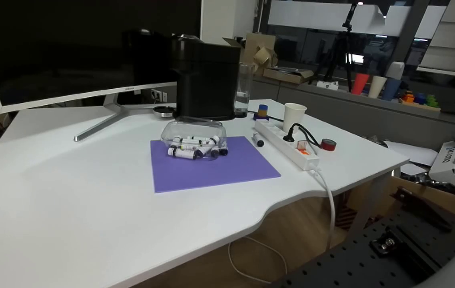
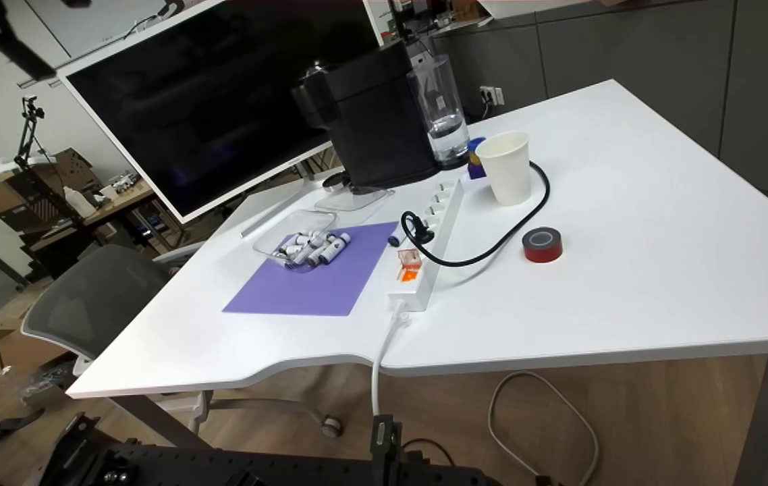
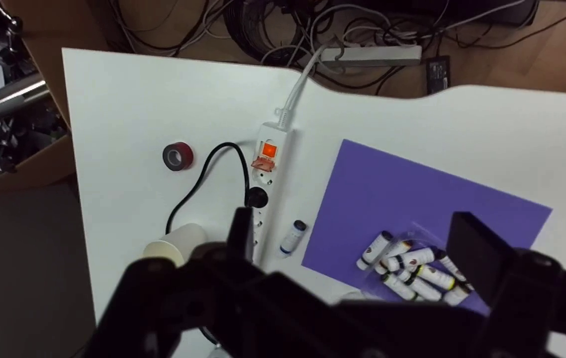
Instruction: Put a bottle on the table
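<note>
Above a white table (image 1: 71,216) with curved edge, tool (image 3: 352,231) spread wide, purple mat (image 2: 303,290), grey cabinets (image 2: 634,44), wooden floor (image 2: 688,412)

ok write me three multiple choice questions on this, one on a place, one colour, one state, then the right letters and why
1. Where does the lone bottle lie?
A) in the white cup
B) on the monitor stand
C) between the purple mat and the power strip

2. What colour is the side of the tape roll?
A) green
B) red
C) yellow

3. How is the end effector?
A) open
B) shut on the tape roll
C) shut on nothing

1 C: the wrist view shows it in the gap between the two.
2 B: its side shows red in both exterior views.
3 A: in the wrist view its fingers stand wide apart, gripping nothing.
</note>
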Available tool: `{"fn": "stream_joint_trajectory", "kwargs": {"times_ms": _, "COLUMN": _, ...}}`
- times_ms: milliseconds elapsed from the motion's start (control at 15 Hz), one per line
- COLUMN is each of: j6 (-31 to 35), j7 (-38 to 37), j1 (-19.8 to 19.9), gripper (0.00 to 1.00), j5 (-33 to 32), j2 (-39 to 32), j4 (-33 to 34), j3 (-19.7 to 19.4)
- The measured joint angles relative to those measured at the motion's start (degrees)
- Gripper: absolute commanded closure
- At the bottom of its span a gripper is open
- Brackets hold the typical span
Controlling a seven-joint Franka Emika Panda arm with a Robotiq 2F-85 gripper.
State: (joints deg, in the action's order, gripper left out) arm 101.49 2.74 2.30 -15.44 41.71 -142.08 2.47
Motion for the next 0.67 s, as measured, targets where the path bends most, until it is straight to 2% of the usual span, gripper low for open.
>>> {"fn": "stream_joint_trajectory", "kwargs": {"times_ms": 200, "j6": 6.82, "j7": -3.01, "j1": 3.94, "gripper": 0.00, "j5": -0.73, "j2": -7.73, "j4": 1.69, "j3": -2.31}}
{"fn": "stream_joint_trajectory", "kwargs": {"times_ms": 333, "j6": 11.76, "j7": -5.25, "j1": 5.13, "gripper": 0.00, "j5": -0.47, "j2": -13.94, "j4": 3.71, "j3": -2.83}}
{"fn": "stream_joint_trajectory", "kwargs": {"times_ms": 667, "j6": 22.61, "j7": -10.07, "j1": 3.82, "gripper": 0.00, "j5": 2.53, "j2": -29.27, "j4": 10.46, "j3": -2.08}}
